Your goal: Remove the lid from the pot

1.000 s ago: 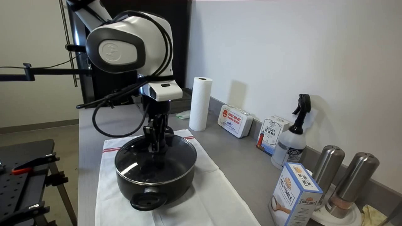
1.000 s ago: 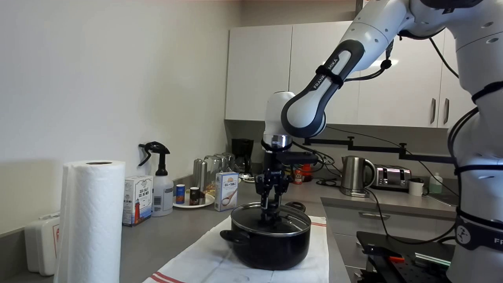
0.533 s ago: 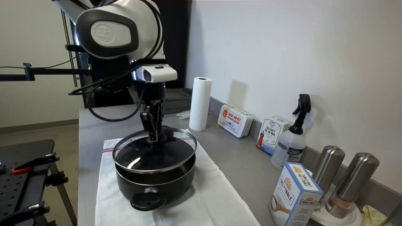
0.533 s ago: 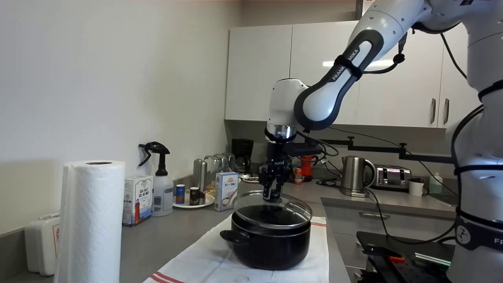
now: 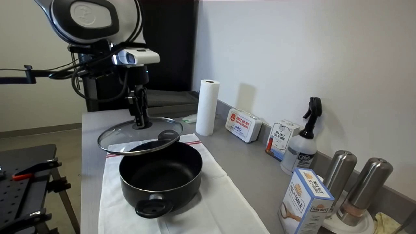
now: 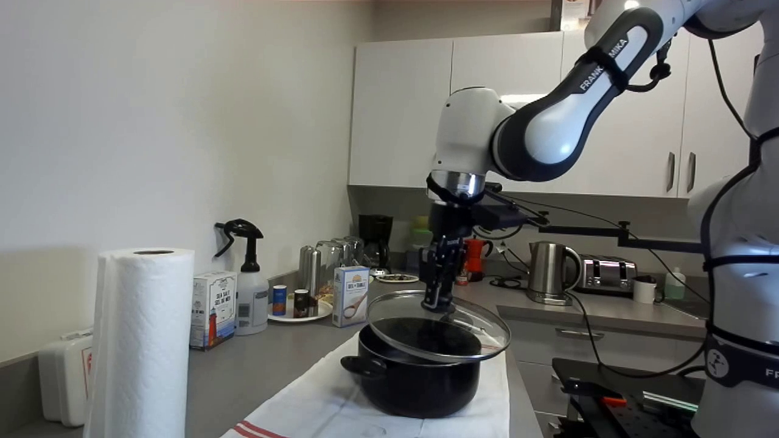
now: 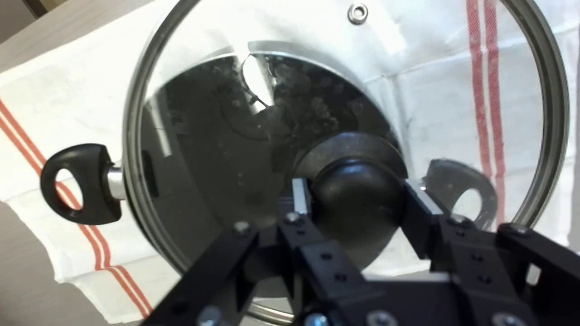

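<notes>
The glass lid (image 5: 120, 139) hangs above the back left part of the pot (image 5: 159, 198) in an exterior view, slightly tilted, and the pot's dark inside shows open in front of it. In an exterior view, the lid (image 6: 395, 313) tilts down to the right, its lower edge overlapping the view of the pot (image 6: 420, 392). My gripper (image 5: 139, 125) holds the lid from above. In the wrist view, the gripper (image 7: 358, 194) has its fingers closed on both sides of the black knob (image 7: 358, 185). The pot stands upright on a white towel.
The towel (image 5: 211, 201) has red stripes. A paper towel roll (image 5: 208, 107), first aid kit (image 5: 242, 125), sea salt box (image 5: 282, 138), spray bottle (image 5: 299, 149), table salt box (image 5: 305, 201) and steel canisters (image 5: 367, 188) stand along the wall side. A black side table (image 5: 26, 182) stands at left.
The lid has been lifted off the pot rim, held by the knob. It has moved up and then left and back in an exterior view, uncovering the pot's inside. The pot has not moved.
</notes>
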Controlling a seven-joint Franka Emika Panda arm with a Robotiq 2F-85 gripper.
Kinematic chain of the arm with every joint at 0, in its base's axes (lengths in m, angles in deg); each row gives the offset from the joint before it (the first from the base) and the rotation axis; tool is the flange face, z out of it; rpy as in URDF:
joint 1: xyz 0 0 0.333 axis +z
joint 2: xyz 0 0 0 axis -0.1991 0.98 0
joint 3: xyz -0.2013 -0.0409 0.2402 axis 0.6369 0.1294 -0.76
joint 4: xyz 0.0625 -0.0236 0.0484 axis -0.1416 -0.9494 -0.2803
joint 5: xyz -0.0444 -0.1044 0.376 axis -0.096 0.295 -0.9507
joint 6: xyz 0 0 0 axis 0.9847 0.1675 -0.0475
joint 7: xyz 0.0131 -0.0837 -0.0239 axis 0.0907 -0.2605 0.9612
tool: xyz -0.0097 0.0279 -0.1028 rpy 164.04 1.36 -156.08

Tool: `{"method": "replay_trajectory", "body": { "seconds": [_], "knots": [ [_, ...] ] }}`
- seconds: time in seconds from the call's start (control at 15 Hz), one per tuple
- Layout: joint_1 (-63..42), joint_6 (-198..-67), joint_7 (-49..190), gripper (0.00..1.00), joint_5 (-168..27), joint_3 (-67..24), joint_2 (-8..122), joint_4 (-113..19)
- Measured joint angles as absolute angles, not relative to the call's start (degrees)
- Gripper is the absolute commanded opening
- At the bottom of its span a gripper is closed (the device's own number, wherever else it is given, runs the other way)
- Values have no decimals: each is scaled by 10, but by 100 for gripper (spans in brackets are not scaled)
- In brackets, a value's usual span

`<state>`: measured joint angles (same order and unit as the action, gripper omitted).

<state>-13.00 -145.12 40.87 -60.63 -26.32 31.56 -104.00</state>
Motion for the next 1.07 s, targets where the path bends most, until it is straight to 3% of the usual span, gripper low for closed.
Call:
{"method": "replay_trajectory", "body": {
  "seconds": [0.53,1.07],
  "knots": [
    [-69,-1457,408,25,-608,-370,303,-1078],
    [-50,-1540,409,25,-606,-394,374,-1076]
  ]
}}
